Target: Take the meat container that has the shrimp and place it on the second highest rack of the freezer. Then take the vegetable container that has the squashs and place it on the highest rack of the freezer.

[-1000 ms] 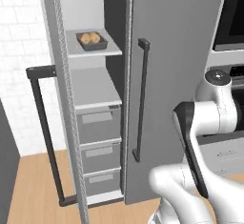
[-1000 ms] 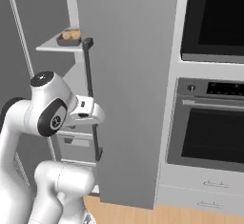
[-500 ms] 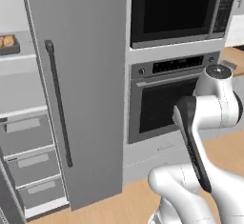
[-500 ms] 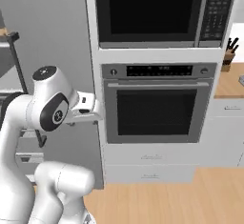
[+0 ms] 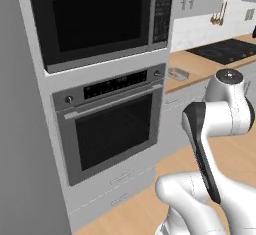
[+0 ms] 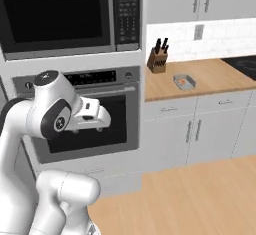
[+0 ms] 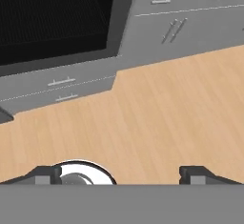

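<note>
One second earlier both base views faced the open freezer; the base had since swung to the wall oven (image 5: 110, 129) and counter (image 6: 200, 79). The meat container (image 6: 184, 82) with its shrimp (image 6: 185, 82) sat on that counter near the knife block (image 6: 158, 59). The gripper (image 7: 121, 174) hung spread and empty above the wooden floor (image 7: 157, 118).

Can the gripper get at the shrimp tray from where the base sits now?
Probably not yet. The meat container sits on the wooden counter beside the knife block, well off to the side, while the open gripper is tucked by the oven, aimed at the floor.
</note>
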